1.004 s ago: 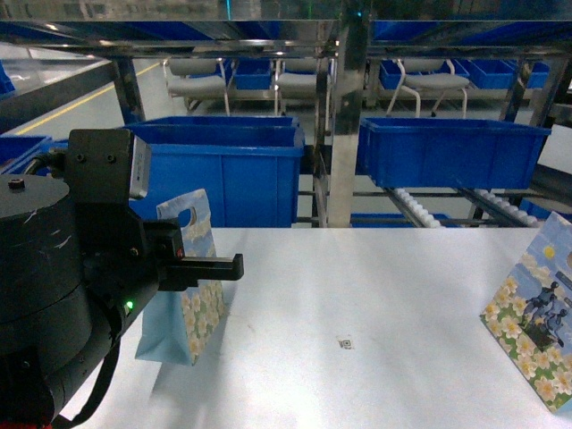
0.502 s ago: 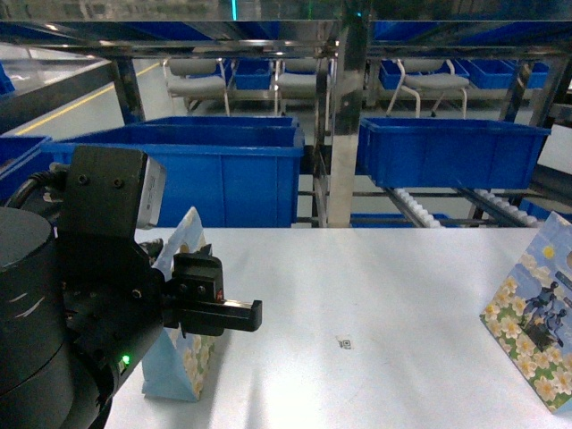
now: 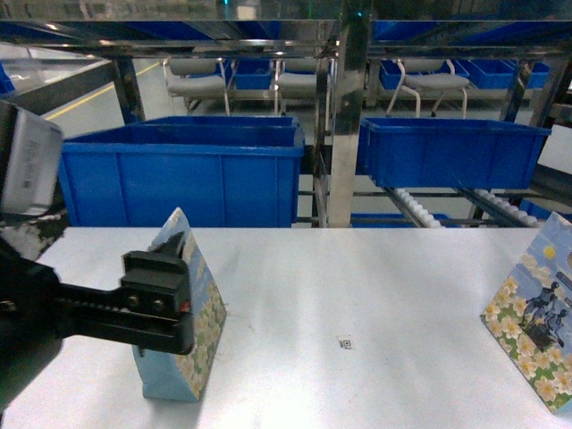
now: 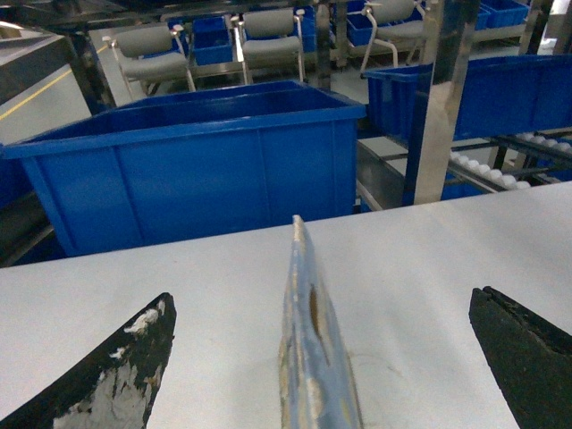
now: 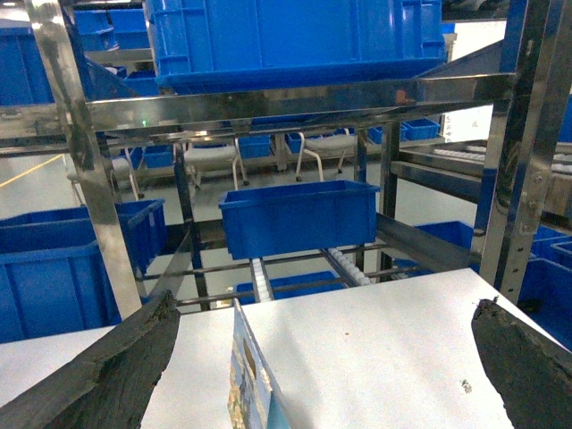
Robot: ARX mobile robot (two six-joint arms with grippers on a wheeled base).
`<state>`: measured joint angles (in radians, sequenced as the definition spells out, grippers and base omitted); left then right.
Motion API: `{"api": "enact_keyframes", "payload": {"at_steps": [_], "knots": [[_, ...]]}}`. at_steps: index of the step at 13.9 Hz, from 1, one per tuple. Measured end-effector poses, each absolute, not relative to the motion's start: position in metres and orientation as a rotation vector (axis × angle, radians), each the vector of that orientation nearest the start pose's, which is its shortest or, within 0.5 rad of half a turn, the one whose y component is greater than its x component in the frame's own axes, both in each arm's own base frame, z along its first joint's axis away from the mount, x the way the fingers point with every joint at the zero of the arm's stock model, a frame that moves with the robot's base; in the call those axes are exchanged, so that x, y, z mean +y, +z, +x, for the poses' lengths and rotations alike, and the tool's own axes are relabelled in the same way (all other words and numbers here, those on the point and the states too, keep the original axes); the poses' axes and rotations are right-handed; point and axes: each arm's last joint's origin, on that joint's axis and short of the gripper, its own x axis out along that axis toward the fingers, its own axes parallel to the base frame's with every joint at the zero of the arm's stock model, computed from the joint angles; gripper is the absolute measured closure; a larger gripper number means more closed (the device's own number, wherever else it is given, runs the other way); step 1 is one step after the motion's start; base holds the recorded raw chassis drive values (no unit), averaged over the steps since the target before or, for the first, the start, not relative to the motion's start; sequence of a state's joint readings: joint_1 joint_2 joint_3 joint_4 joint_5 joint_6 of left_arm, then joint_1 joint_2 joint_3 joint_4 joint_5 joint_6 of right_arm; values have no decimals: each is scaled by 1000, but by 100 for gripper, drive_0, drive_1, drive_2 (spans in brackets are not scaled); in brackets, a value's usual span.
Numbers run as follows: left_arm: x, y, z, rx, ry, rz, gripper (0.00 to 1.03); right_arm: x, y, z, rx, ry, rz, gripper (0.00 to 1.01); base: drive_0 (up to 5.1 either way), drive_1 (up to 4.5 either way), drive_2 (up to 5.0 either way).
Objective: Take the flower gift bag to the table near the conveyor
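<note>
Left wrist view, left end effector (image 4: 317,357) spread wide, flower gift bag (image 4: 313,340) between fingers, seemingly untouched.

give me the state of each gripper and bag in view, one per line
left gripper: open, fingers either side of the bag's top edge
left flower gift bag: upright on the table, not lifted
right gripper: open, holding nothing
right flower gift bag: upright on the table
</note>
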<state>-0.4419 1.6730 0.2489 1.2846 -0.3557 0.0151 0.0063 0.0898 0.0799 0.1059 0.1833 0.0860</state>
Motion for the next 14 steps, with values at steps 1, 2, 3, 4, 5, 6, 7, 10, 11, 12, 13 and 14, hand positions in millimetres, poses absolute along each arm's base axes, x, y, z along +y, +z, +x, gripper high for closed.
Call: {"api": "enact_keyframes", "payload": {"at_steps": [1, 2, 3, 4, 5, 6, 7, 10, 11, 12, 13, 14], "knots": [[-84, 122, 212, 117, -78, 65, 5, -5, 194, 98, -103, -173, 95, 3, 0, 0, 0], [-77, 125, 207, 106, -68, 61, 5, -5, 194, 98, -103, -173, 95, 3, 0, 0, 0], [-67, 128, 200, 92, -57, 57, 5, -5, 194, 98, -103, -173, 95, 3, 0, 0, 0], [-56, 135, 189, 57, -45, 46, 5, -5, 194, 98, -103, -173, 95, 3, 0, 0, 0], [-47, 146, 180, 1, -33, 35, 5, -5, 194, 98, -103, -173, 95, 3, 0, 0, 0], [-37, 158, 169, -30, -27, 30, 5, -5, 194, 98, -103, -173, 95, 3, 0, 0, 0], [-31, 166, 158, -36, -41, 45, 5, -5, 194, 98, -103, -173, 95, 3, 0, 0, 0], [-16, 184, 128, -71, -55, 61, 5, -5, 194, 98, -103, -173, 95, 3, 0, 0, 0], [-14, 187, 117, -84, -57, 63, 5, -5, 194, 98, -103, -173, 95, 3, 0, 0, 0], [-12, 188, 109, -88, -58, 64, 5, -5, 194, 98, -103, -173, 95, 3, 0, 0, 0], [-11, 188, 103, -92, -56, 63, 5, -5, 194, 98, -103, -173, 95, 3, 0, 0, 0], [-11, 190, 98, -124, -52, 60, 5, -5, 194, 98, -103, -173, 95, 3, 0, 0, 0]]}}
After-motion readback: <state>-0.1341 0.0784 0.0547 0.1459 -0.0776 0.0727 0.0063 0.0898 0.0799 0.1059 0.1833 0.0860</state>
